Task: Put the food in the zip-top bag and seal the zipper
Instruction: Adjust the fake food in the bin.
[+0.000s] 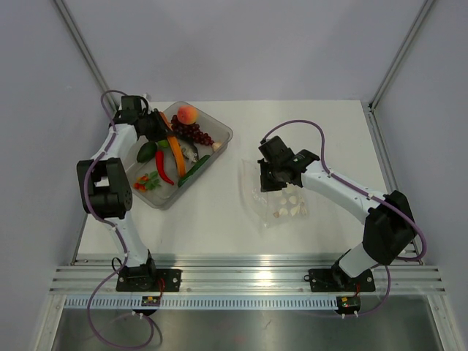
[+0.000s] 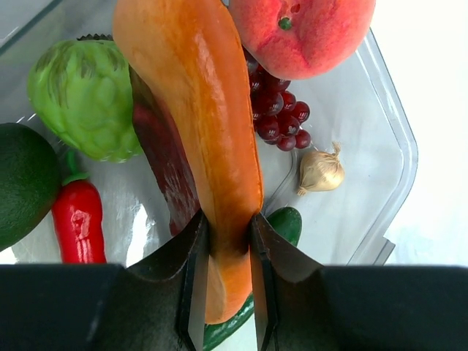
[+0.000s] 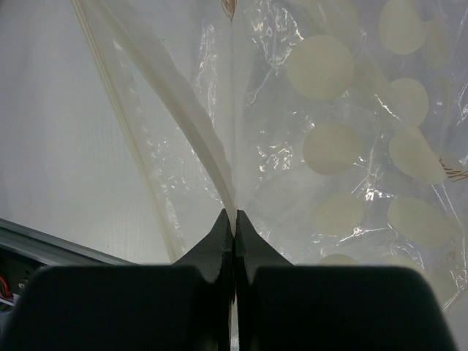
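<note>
My left gripper (image 1: 162,131) (image 2: 228,219) is shut on the orange-red fruit wedge (image 1: 175,150) (image 2: 205,110) over the clear grey tray (image 1: 222,131) (image 2: 401,146). In the tray lie a peach (image 1: 187,114) (image 2: 307,33), dark-red grapes (image 1: 194,134) (image 2: 278,117), a light-green custard apple, an avocado (image 1: 146,152) (image 2: 22,183), a red chili (image 1: 162,167) (image 2: 77,223) and a cucumber (image 1: 194,170) (image 2: 287,223). My right gripper (image 1: 267,179) (image 3: 234,216) is shut on the mouth edge of the spotted zip-top bag (image 1: 281,201) (image 3: 336,146), at its zipper (image 3: 197,124).
A small garlic bulb (image 2: 320,170) and some small red and green pieces (image 1: 148,183) also lie in the tray. The bag rests on the white table right of centre. Metal frame posts stand at the back corners, and a rail runs along the near edge.
</note>
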You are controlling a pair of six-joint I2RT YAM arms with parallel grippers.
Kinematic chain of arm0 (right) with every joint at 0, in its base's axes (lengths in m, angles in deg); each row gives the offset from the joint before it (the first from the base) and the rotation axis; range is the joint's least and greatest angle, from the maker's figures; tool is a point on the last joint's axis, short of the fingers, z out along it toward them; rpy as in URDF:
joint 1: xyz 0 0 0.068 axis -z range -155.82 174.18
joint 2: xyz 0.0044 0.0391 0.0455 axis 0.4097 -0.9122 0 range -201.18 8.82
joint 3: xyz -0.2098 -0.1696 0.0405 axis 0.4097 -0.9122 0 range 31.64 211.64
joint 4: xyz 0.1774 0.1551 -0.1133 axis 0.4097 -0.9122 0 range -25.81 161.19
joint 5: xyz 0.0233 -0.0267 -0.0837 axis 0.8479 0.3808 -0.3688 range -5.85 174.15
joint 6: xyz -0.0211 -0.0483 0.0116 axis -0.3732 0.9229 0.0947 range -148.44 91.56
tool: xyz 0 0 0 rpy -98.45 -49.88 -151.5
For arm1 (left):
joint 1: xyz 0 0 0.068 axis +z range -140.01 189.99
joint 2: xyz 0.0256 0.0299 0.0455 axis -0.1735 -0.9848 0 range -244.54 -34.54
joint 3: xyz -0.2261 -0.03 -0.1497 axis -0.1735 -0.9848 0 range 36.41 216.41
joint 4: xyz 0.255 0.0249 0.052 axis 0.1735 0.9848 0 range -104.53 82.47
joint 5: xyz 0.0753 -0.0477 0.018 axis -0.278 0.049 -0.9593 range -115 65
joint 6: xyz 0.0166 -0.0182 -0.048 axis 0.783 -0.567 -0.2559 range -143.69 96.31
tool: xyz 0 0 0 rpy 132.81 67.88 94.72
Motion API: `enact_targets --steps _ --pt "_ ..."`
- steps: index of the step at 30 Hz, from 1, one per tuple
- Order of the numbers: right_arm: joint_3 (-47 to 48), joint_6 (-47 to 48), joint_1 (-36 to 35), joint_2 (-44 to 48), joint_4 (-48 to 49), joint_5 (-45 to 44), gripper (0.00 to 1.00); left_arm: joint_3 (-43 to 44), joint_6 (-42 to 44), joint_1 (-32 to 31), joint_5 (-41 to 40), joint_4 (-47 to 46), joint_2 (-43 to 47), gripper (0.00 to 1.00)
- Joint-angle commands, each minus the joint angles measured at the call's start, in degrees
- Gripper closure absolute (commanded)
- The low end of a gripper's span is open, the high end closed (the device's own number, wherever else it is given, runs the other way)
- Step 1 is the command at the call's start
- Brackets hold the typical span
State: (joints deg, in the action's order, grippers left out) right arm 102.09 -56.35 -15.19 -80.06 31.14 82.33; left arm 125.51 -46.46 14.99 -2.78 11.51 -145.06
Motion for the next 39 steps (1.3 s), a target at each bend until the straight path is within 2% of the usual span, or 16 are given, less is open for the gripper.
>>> enact_targets --steps 1,4,5,7,10,12,14,15,18,19,21,25,28,32,39 --pt "0.12 -0.14 0.00 0.55 1.91 1.12 1.00 -2.43 2.98 1.33 -5.34 3.31 0.83 0.99" --pt "0.12 -0.14 0.00 0.38 2.08 1.39 1.00 -2.44 3.78 1.86 -6.22 5.24 0.92 0.85" --pt "0.21 -0.14 0.00 0.46 2.17 1.56 1.00 -2.44 4.04 1.95 -6.57 5.94 0.92 0.77" --pt "0.30 -0.14 0.00 0.55 2.17 1.47 1.00 -2.44 4.31 2.12 -7.45 6.74 0.83 0.74" --pt "0.21 -0.22 0.00 0.64 2.17 1.47 1.00 -2.97 4.40 2.39 -8.68 7.09 0.92 0.62" --pt "0.21 0.04 0.00 0.64 2.17 1.47 1.00 -3.05 4.48 2.65 -8.94 7.53 0.83 0.40" --pt "0.12 -0.05 0.00 0.73 2.17 1.47 1.00 -3.05 4.48 2.57 -9.03 7.62 0.57 0.33" --pt "0.12 0.04 0.00 0.73 2.17 1.65 1.00 -3.05 4.48 2.56 -9.12 7.62 0.48 0.26" --pt "-0.23 -0.05 0.00 0.90 2.17 1.47 1.00 -2.97 4.40 2.56 -9.30 7.36 0.13 0.29" --pt "-0.41 -0.14 -0.09 0.99 2.17 1.47 1.00 -2.88 4.22 2.56 -9.65 7.18 0.04 0.40" --pt "-0.67 -0.14 0.00 0.99 2.26 1.39 1.00 -2.79 4.13 2.57 -9.74 6.92 0.04 0.44" --pt "-1.02 -0.40 0.00 0.99 2.44 1.56 1.00 -1.65 4.13 2.56 -9.65 6.91 -0.48 0.32" --pt "-1.11 -0.31 0.00 0.82 2.61 1.65 1.00 -0.33 4.22 2.57 -7.73 7.27 -0.84 0.30" --pt "-1.02 -0.31 0.00 0.82 2.79 1.56 1.00 0.80 4.74 2.39 -4.82 6.30 -0.92 0.22" --pt "-0.85 -0.14 0.00 0.46 2.70 1.56 1.00 7.47 5.80 1.95 -4.03 8.75 -4.35 0.22"
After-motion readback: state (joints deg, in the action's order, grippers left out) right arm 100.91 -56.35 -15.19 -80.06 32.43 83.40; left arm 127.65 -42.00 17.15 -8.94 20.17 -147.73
